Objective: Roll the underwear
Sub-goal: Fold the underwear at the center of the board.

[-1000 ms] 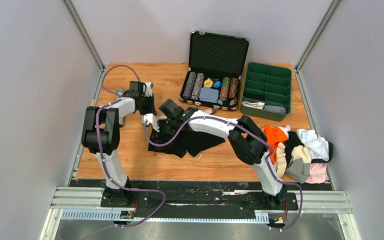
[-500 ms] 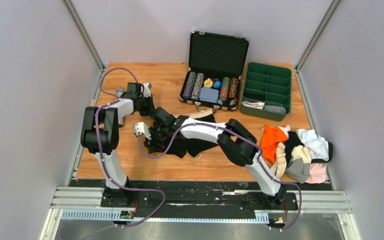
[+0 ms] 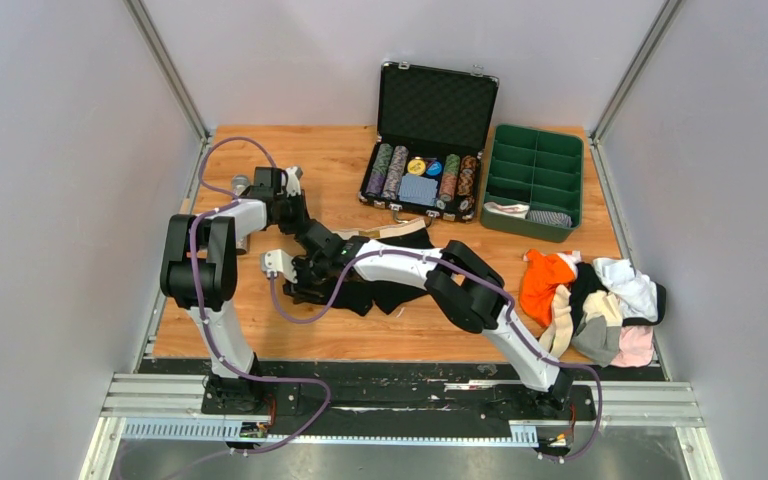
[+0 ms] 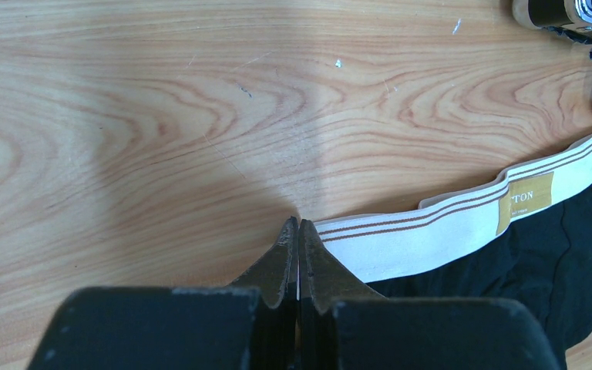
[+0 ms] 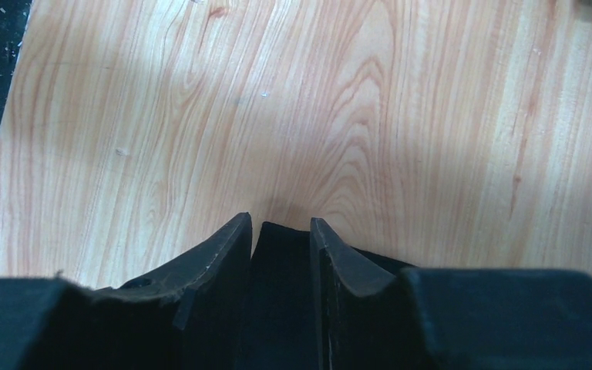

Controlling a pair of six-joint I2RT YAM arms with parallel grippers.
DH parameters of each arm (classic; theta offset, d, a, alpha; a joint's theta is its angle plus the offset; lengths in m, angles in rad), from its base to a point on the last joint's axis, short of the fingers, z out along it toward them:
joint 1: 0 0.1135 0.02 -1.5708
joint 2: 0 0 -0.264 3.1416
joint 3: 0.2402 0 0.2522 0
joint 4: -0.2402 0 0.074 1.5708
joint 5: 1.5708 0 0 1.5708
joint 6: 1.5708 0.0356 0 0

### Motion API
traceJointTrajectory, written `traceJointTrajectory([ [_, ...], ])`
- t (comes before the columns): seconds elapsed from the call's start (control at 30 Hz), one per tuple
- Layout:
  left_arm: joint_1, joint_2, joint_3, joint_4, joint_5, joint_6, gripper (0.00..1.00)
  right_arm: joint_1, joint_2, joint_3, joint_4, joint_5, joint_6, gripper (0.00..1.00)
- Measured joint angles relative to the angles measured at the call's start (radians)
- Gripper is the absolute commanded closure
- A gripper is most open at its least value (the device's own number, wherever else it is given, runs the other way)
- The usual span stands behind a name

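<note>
A plain black underwear (image 3: 385, 285) with a white striped waistband (image 3: 385, 233) lies spread at mid table. My left gripper (image 3: 315, 237) is shut on the waistband's left end; in the left wrist view the fingertips (image 4: 299, 225) pinch the band (image 4: 447, 227) against the wood. My right gripper (image 3: 298, 288) reaches across to the cloth's left near edge. In the right wrist view it (image 5: 280, 225) is closing on a fold of the black cloth (image 5: 281, 262). A pile of orange (image 3: 545, 275), white (image 3: 628, 280), grey (image 3: 594, 342) and pink (image 3: 636, 347) underwear lies at the right.
An open poker-chip case (image 3: 430, 150) stands at the back middle; its metal corner shows in the left wrist view (image 4: 578, 14). A green compartment tray (image 3: 535, 170) at the back right holds a white roll (image 3: 505, 210) and a striped roll (image 3: 550, 217). Bare wood lies left of the cloth.
My right gripper has moved left and toward the near edge. My left gripper has hardly moved, still on the waistband.
</note>
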Motion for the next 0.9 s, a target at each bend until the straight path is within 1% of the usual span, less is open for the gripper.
traceJointTrajectory([
  [0.07, 0.0, 0.0, 0.0, 0.0, 0.0, 0.0, 1.0, 0.0, 0.0, 0.001, 0.0, 0.002, -0.005, 0.68],
  [0.13, 0.0, 0.0, 0.0, -0.001, 0.0, 0.0, 1.0, 0.0, 0.001, 0.001, -0.001, 0.003, -0.012, 0.71],
  [0.27, 0.0, -0.001, 0.0, -0.003, -0.001, 0.0, 1.0, 0.001, 0.001, 0.001, -0.01, 0.004, -0.027, 0.73],
  [0.3, 0.0, -0.001, 0.0, -0.003, -0.001, 0.0, 1.0, 0.001, 0.001, 0.001, -0.011, 0.004, -0.03, 0.81],
  [0.33, 0.0, -0.001, 0.0, -0.004, -0.001, 0.0, 1.0, 0.002, 0.002, 0.001, -0.015, 0.005, -0.033, 0.91],
  [0.37, 0.0, -0.001, 0.0, -0.004, -0.001, 0.0, 1.0, 0.002, 0.002, 0.001, -0.016, 0.004, -0.037, 0.99],
  [0.4, 0.0, -0.001, 0.0, -0.005, -0.001, 0.001, 1.0, 0.002, 0.004, 0.001, -0.016, 0.002, -0.04, 1.0],
  [0.6, 0.002, -0.007, 0.003, -0.04, 0.007, 0.008, 1.0, 0.004, 0.008, 0.012, -0.036, -0.031, -0.018, 1.0],
  [0.77, 0.008, -0.032, 0.022, -0.172, 0.024, 0.031, 1.0, 0.008, 0.003, 0.029, -0.048, -0.127, 0.104, 1.0],
  [0.9, 0.014, -0.117, 0.023, -0.278, 0.026, 0.061, 1.0, 0.009, -0.026, 0.03, -0.043, -0.201, 0.205, 1.0],
])
